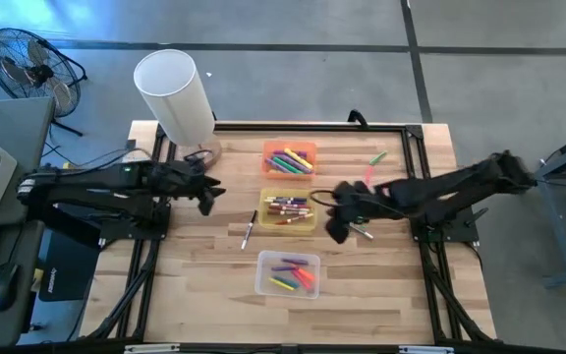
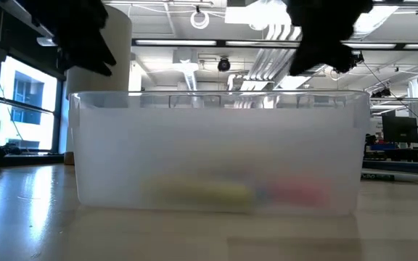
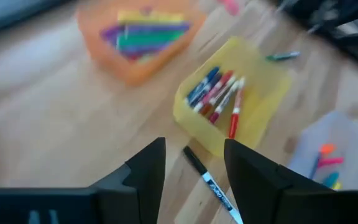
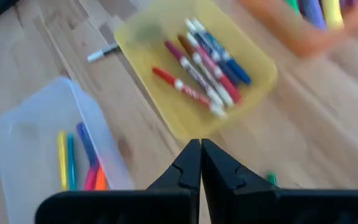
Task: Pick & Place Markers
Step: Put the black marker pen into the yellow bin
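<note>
A wooden table [image 1: 204,285] seen from above holds three bins in a column: an orange bin [image 1: 290,158] of markers [image 1: 288,161], a yellow bin [image 1: 287,209] of white-bodied markers [image 1: 285,206], and a clear bin [image 1: 288,274] with a few more. A black-capped marker [image 1: 250,230] lies loose beside the yellow bin. The left gripper [image 1: 207,195] hovers left of the bins, fingers spread and empty. The right gripper [image 1: 340,224] sits right of the yellow bin, fingers pressed together, apparently holding nothing
</note>
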Motion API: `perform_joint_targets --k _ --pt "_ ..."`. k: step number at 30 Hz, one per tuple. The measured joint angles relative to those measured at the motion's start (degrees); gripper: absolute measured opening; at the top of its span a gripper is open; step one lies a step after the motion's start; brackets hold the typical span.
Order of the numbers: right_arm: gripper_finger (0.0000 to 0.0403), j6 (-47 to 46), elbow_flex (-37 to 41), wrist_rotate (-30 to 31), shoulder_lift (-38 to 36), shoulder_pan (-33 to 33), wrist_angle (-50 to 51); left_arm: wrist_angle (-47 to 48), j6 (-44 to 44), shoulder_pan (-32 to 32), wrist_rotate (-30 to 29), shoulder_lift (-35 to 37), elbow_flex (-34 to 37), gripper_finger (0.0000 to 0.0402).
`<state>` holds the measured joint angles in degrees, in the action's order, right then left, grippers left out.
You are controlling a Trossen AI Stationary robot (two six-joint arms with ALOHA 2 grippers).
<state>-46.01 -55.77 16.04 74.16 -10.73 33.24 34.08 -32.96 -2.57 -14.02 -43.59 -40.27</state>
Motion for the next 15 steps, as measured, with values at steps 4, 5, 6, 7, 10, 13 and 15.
perform_joint_targets --k 4,5,6,7,10,13,15 --pt "0.0001 -4.21 7.1 0.25 -8.43 -2.13 0.46 0.98 -7.39 -0.04 1.9 -10.64 -0.8 0.0163" --pt "0.0001 -4.7 8.48 0.31 -10.26 -2.51 0.34 1.21 -8.91 0.0 2.82 -13.53 -1.52 0.0163" --pt "0.0001 -4.96 9.84 0.32 -12.12 -2.75 0.34 1.06 -10.6 0.0 4.43 -16.08 -2.36 0.0163" --pt "0.0001 -4.99 11.03 0.34 -13.71 -2.93 0.41 1.99 -12.49 0.08 5.75 -18.26 -3.05 0.0163" --pt "0.0 -4.95 14.07 0.34 -18.28 -2.94 0.43 3.91 -16.65 1.4 8.49 -25.67 -5.4 0.0163" --pt "0.0 -3.95 16.24 0.38 -21.56 -2.68 0.76 4.32 -19.77 4.56 8.69 -33.15 -7.55 0.0163" --pt "0.0 -3.01 17.31 0.34 -23.12 -2.68 1.15 3.1 -21.27 7.14 8.31 -37.02 -9.43 0.0163"
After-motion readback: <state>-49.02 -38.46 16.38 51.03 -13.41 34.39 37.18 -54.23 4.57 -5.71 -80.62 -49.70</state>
